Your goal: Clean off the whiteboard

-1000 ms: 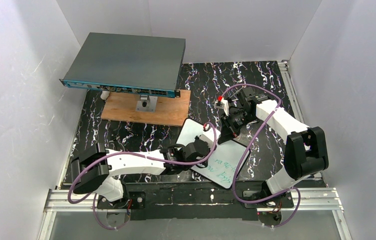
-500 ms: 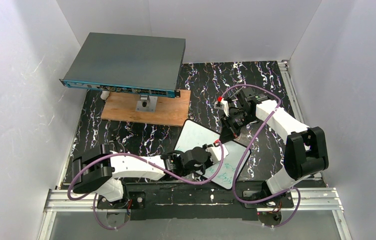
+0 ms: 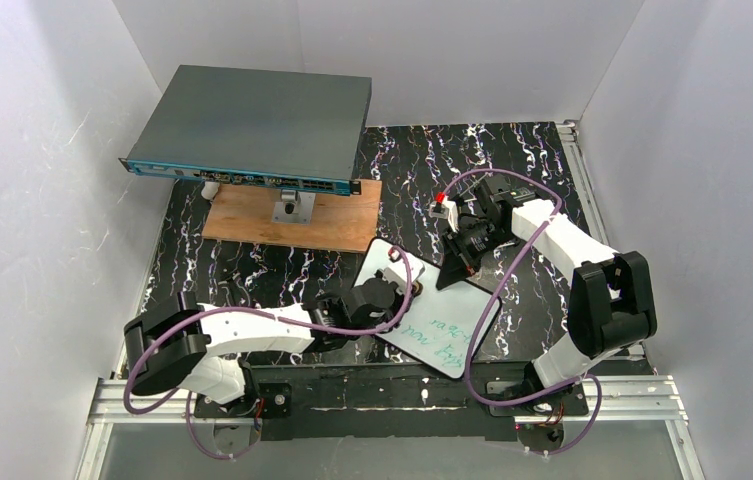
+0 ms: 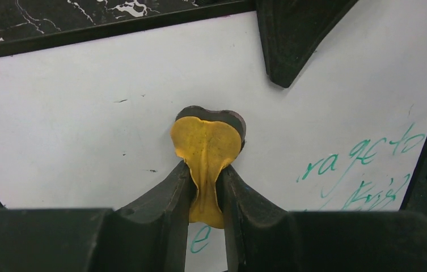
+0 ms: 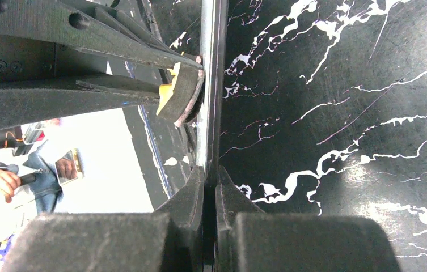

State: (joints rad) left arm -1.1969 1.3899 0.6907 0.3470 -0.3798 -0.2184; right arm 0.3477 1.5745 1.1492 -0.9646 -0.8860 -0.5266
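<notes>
The whiteboard (image 3: 442, 340) sits between my arms on the black marbled table (image 3: 252, 265), with its long axis running diagonally from far left to near right. My right gripper (image 5: 210, 180) is clamped on its far edge, and my left gripper (image 4: 205, 170) pinches a yellow pad (image 4: 206, 139) against its white face. The green handwriting (image 4: 358, 161) at its near-right end is only partly readable.

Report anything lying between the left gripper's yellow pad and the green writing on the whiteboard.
Nothing visible. The left gripper presses its soft yellow pad on the small flat white whiteboard; only bare board separates it from the green handwriting.
</notes>
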